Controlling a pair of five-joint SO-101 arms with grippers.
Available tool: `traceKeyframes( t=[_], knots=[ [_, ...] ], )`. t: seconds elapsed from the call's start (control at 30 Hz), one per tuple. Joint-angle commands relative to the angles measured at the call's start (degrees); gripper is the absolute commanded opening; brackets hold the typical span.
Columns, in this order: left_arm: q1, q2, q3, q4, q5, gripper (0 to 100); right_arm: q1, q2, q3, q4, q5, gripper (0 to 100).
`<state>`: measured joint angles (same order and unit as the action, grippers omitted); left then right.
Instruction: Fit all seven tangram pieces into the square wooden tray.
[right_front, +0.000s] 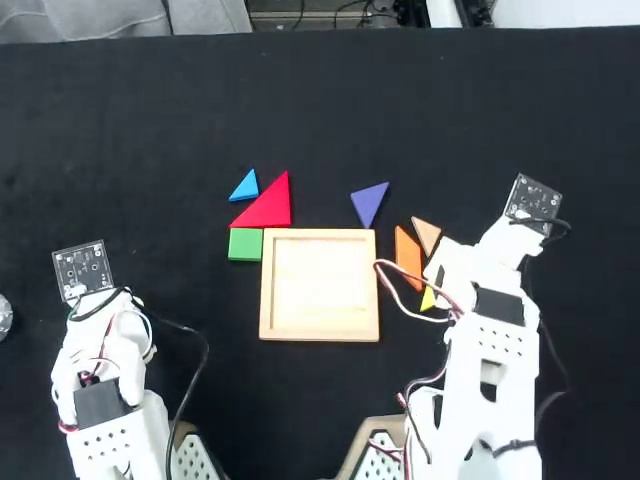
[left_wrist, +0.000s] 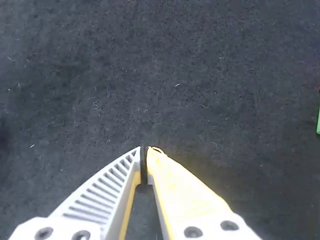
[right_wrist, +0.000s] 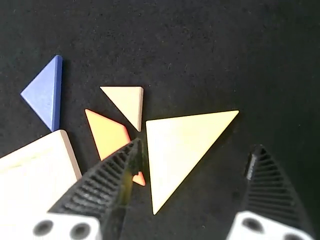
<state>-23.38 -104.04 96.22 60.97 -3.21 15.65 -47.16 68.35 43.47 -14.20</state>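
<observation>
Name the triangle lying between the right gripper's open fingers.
The large yellow triangle; the small tan triangle and purple triangle lie outside the right gripper.

Both arms in white printed plastic. On the left arm (right_front: 120, 340), a black servo block (right_front: 97, 405) sunk in the shell, thin red wires beside it, and a black cable (right_front: 203, 352) looping off to the right. A small dark square circuit board (right_front: 82, 268) at the far end. The same board on the right arm (right_front: 490, 360), plus red and white leads (right_front: 392, 282) curling left. On the left pincer (left_wrist: 145, 149), one white ribbed finger (left_wrist: 107, 185) and one smooth yellow finger (left_wrist: 180, 195), with round screw holes at the bases. On the right pincer (right_wrist: 196, 146), black ribbed fingers (right_wrist: 102, 187) on white bases.
</observation>
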Motion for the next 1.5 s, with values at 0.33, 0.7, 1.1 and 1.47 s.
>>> traceKeyframes(
  t=[0.33,0.7,1.1,1.47],
  knots=[
    [-0.6,0.0,1.2,-1.0,-0.5,3,1.2,25.5,-20.5,6.9,17.0,32.9],
    [-0.6,0.0,1.2,-0.9,-0.5,3,7.6,18.7,-22.2,-1.1,46.2,10.6],
    [-0.6,0.0,1.2,-0.9,-0.5,3,10.5,47.5,-41.4,-0.9,50.3,6.0],
    [-0.6,0.1,1.2,-0.8,-0.5,3,12.7,54.8,-40.7,-0.6,62.2,1.5]
  ],
)
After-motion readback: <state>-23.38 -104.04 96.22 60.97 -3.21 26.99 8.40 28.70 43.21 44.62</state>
